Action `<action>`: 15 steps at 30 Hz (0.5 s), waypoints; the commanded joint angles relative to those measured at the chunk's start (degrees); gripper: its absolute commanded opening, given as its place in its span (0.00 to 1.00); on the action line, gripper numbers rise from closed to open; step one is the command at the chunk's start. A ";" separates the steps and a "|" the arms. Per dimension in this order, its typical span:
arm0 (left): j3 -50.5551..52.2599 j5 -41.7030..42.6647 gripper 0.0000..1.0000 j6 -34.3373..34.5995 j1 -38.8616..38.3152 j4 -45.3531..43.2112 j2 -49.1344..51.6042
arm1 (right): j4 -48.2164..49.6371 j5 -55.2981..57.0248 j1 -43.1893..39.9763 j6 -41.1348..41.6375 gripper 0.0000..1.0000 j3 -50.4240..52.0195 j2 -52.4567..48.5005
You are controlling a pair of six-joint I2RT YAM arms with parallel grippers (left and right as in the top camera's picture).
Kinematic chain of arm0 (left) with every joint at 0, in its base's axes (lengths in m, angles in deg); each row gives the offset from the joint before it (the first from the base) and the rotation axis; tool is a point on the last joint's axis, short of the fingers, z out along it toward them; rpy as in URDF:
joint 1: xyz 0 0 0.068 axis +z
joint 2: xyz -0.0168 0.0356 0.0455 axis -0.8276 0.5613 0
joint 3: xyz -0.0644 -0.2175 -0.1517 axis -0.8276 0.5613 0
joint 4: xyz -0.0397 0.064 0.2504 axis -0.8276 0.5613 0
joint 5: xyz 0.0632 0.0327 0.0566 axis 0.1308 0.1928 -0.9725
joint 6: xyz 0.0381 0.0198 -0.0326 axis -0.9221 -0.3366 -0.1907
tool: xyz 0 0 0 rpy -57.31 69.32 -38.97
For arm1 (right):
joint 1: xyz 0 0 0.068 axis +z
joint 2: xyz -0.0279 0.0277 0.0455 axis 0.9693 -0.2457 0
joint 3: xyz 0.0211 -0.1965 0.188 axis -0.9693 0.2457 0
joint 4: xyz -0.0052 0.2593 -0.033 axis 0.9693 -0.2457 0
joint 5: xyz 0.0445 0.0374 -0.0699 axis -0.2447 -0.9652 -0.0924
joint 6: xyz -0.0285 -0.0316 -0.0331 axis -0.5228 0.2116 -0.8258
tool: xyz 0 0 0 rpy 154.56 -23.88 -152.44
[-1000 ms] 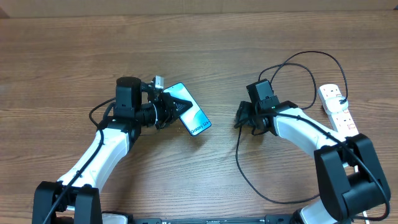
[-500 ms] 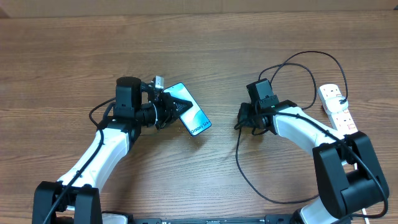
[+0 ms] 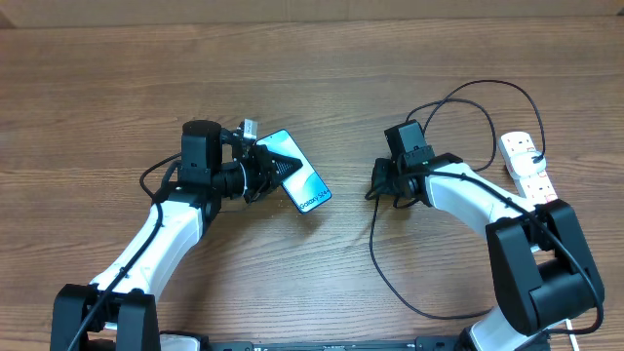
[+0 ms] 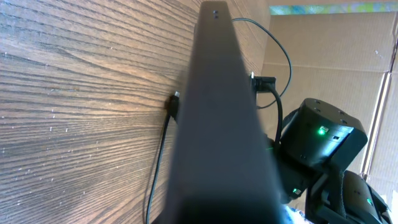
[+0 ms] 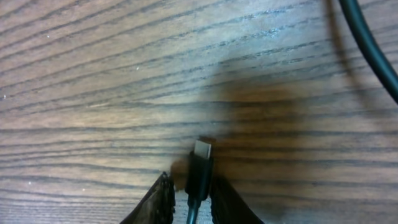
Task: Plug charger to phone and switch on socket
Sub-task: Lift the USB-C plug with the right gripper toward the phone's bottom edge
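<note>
Charger [image 5: 199,169] tip between right claw [image 5: 193,196] fingers.

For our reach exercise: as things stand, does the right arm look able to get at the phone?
Probably yes. Only bare table lies between the right claw and the phone, which the left claw holds tilted; the cable looks slack.

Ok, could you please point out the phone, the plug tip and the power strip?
phone [image 3: 304,181], overhead view, middle of the screen.
plug tip [image 5: 202,149], right wrist view, metal end.
power strip [image 3: 524,154], overhead view, white top.
</note>
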 commanded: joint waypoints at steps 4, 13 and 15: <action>-1.77 2.16 0.06 -0.61 0.35 -0.26 0.09 | -3.17 0.09 0.37 -0.02 0.04 3.08 -4.04; -1.77 3.26 0.04 -0.66 0.35 -0.26 0.09 | -6.49 -2.56 -0.68 -0.57 0.04 0.44 -3.32; -1.77 3.34 0.04 -0.74 0.35 -0.31 0.09 | -8.37 -11.61 -1.99 -7.39 0.04 -2.32 -1.73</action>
